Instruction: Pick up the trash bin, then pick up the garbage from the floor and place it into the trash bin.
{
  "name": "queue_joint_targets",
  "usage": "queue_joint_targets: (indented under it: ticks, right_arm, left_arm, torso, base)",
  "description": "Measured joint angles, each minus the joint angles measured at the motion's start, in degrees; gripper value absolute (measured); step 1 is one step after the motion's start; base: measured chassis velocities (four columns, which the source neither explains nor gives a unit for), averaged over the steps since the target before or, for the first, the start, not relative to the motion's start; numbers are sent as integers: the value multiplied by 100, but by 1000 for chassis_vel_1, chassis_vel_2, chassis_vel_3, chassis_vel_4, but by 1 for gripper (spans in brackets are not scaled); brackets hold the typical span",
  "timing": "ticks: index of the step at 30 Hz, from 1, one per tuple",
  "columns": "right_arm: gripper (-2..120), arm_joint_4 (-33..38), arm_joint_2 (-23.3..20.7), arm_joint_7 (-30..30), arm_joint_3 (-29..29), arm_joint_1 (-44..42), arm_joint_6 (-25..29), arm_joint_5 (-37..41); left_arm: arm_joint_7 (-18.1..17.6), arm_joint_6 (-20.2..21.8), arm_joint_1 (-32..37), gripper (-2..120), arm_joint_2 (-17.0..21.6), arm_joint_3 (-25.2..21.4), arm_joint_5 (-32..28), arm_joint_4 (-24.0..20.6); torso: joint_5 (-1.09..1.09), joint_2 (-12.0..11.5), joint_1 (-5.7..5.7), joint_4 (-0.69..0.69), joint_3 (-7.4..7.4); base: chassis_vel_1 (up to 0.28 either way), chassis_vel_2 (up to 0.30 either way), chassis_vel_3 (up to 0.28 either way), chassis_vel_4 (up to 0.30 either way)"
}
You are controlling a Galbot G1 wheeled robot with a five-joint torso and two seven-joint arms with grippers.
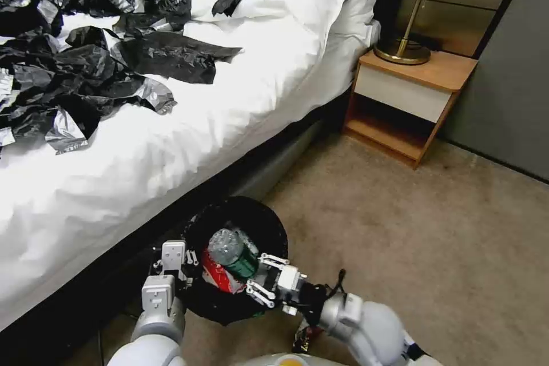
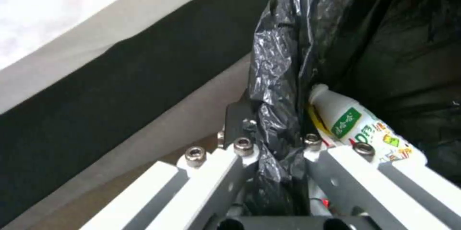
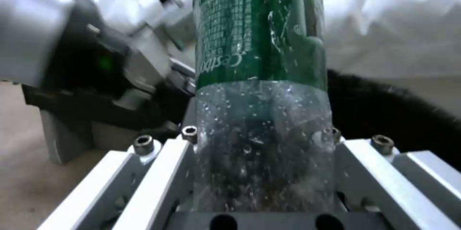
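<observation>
The trash bin (image 1: 273, 224), lined with a black bag, is beside the bed. My left gripper (image 1: 182, 260) is shut on its rim, with the bag fold (image 2: 276, 78) pinched between the fingers. My right gripper (image 1: 261, 274) is shut on a clear plastic bottle with a green label (image 1: 231, 251), held over the bin's mouth. The right wrist view shows that bottle (image 3: 262, 114) between both fingers, with the bin's black edge (image 3: 384, 111) behind it. In the bin lie a red-white wrapper (image 1: 220, 277) and a small white bottle with a green label (image 2: 360, 125).
The white bed (image 1: 189, 137), strewn with black plastic bags (image 1: 86, 68), runs along the left. A wooden nightstand (image 1: 409, 103) with a brass lamp (image 1: 403, 48) stands at the back right. A small wrapper (image 1: 303, 334) lies on the carpet under my right arm. Open carpet (image 1: 429, 229) spreads to the right.
</observation>
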Motion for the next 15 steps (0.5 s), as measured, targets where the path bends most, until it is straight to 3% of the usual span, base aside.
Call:
queue_joint_targets:
  ticks: [6,7,11,15]
  right_arm:
    - [27,-369,124,329,-119,313,-217,37]
    - [35,-433,151,382,-116,383,-241,38]
    - [43,-480,192,440,-133,492,-285,54]
    - [61,-547,295,482,-180,683,-345,52]
  left_arm:
    - [-2,-14,49,0,-21,39,44,-2]
    - [-4,-14,69,0,-28,94,52,-13]
    - [-4,-11,124,0,-38,200,58,-51]
    - [-3,-8,203,0,-72,330,107,-79]
  torso:
    - [0,0,0,-1,0]
    - [-1,0,0,-2,0]
    - [-1,0,0,-1,0]
    - [0,0,0,-1,0]
  base:
    - [0,0,0,0]
    - [0,0,0,0]
    - [0,0,0,0]
    - [0,0,0,0]
